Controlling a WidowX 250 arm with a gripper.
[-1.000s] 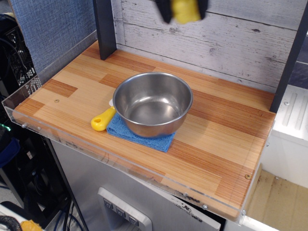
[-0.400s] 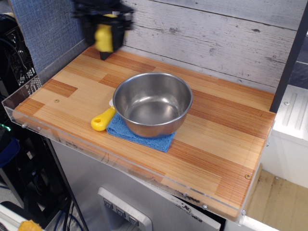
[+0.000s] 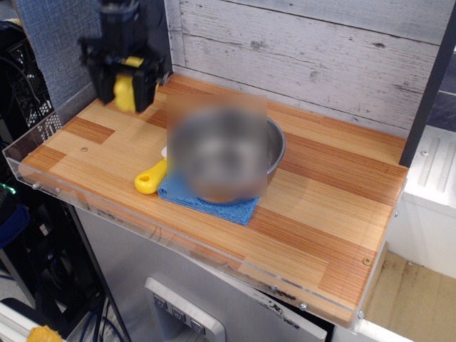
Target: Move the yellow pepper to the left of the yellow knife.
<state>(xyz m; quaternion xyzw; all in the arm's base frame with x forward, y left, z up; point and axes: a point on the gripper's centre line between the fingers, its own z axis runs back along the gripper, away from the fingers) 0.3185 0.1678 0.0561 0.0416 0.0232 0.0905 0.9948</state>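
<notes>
Observation.image shows my hand (image 3: 125,91) up at the back-left of the wooden desk (image 3: 320,214), pinching the yellow pepper (image 3: 125,92) between its dark fingers, clear of the surface as far as I can judge. The yellow knife (image 3: 152,177) lies well in front of the pepper, its handle poking out from beside the blurred steel bowl (image 3: 274,146), which sits on a blue cloth (image 3: 214,206); the blade is mostly hidden.

From here I need to bring the pepper forward and down onto the bare wood left of the knife handle. My worries: that strip is narrow, bounded by the desk's clear plastic lip (image 3: 21,153) on the far side from the knife, so a glossy, lobed pepper released from any height could roll against the handle or toward the edge. Coming down too near the knife, my fingers could nudge it under the bowl.
</notes>
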